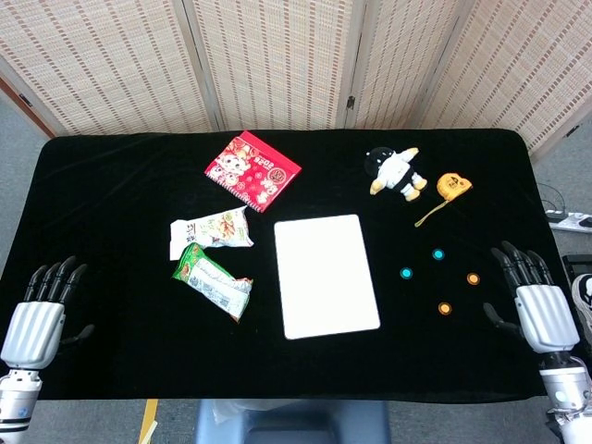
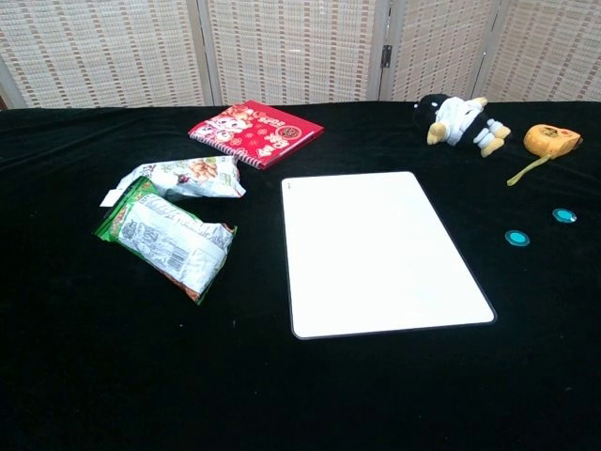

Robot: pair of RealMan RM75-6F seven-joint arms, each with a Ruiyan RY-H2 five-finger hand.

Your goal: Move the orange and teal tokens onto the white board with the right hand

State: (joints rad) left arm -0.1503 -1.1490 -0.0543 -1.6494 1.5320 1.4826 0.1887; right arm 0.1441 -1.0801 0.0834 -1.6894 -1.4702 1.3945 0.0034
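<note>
Surface [image 1: 111,185], black cloth, fills most of both views; I see its near edge only in head view. White board [image 1: 326,276] lies flat at centre, bare, nothing on it. Red notebook [image 1: 252,171] sits behind it to the left; two snack packs [image 1: 211,277] lie side by side left of the board, print too small to read. Plush toy [image 1: 395,172] and orange tape measure [image 1: 451,185] are at the far right, tape strip pulled out toward the tokens.

Left robot hand [image 1: 37,316] is at the near left corner, fingers straight and apart, holding nothing; wrist cut off by frame bottom. Right robot hand [image 1: 535,305] is at the near right edge, fingers spread, holding nothing, near the tokens but touching none. Neither robot hand shows in chest view.

Tokens, all on the cloth right of the board, none on it: teal tokens [image 1: 437,254] and [image 1: 406,273]; orange tokens [image 1: 473,278] and [image 1: 445,308]. Chest view shows only the teal pair; the orange ones fall outside its frame.
</note>
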